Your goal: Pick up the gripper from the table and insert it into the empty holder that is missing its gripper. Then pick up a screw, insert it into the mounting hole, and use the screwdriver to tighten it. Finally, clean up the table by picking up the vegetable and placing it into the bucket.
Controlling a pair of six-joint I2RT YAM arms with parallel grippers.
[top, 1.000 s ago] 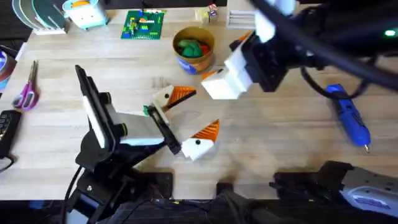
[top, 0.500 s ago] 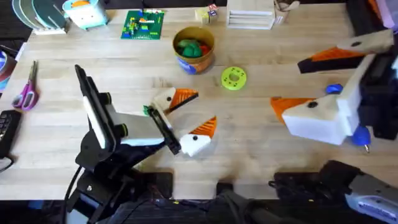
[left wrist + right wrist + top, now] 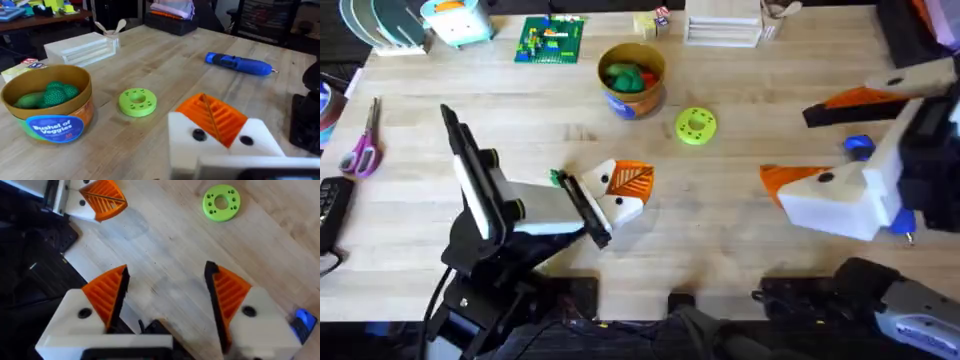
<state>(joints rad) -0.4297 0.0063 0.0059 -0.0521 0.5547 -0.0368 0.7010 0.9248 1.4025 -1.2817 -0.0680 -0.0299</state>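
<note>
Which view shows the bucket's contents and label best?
The left wrist view: the bucket sits close, its blue label facing the camera and green pieces visible inside. The overhead view shows it from above, label mostly hidden.

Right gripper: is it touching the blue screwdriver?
Cannot tell. In the overhead view the right gripper overlaps the screwdriver; the right wrist view shows a blue end beside a finger, without a plain gap or contact.

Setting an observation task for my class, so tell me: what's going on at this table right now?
Two robot arms work at a wooden table. The left claw is shut over the table's middle. The right claw hangs open near the blue screwdriver. Green toy vegetables lie in the paper tub, with a green disc beside it.
</note>
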